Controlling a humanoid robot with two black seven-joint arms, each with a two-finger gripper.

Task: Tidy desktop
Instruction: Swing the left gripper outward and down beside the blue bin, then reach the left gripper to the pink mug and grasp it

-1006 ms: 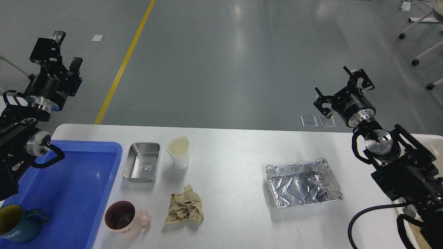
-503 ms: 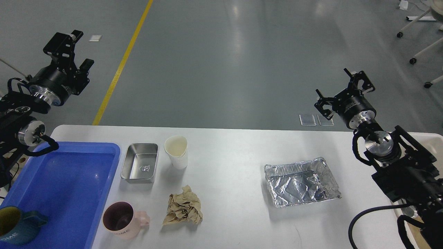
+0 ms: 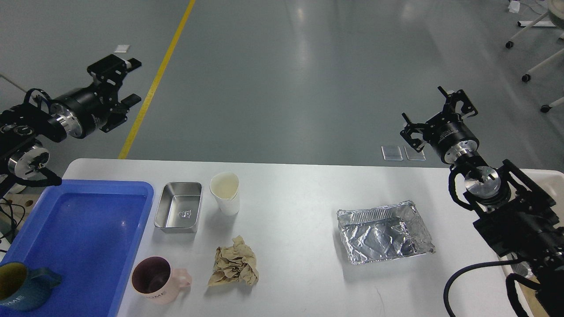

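The white desktop (image 3: 299,220) carries a steel tin (image 3: 178,207), a white paper cup (image 3: 225,193), a crumpled brown paper (image 3: 234,267), a pink mug (image 3: 156,279) and a crumpled foil tray (image 3: 383,231). My left gripper (image 3: 130,82) is open and empty. It is held high beyond the table's far left corner and points right. My right gripper (image 3: 432,110) is open and empty. It is raised beyond the far right edge, above and behind the foil tray.
A blue plastic tray (image 3: 75,229) lies on the left of the desktop with a teal mug (image 3: 22,286) in its near corner. A pale bin (image 3: 548,180) shows behind my right arm. Grey floor with a yellow line (image 3: 154,83) lies beyond.
My left gripper has swung to the right and down, turning from pointing upward to pointing right. The right arm and the things on the table have not moved.
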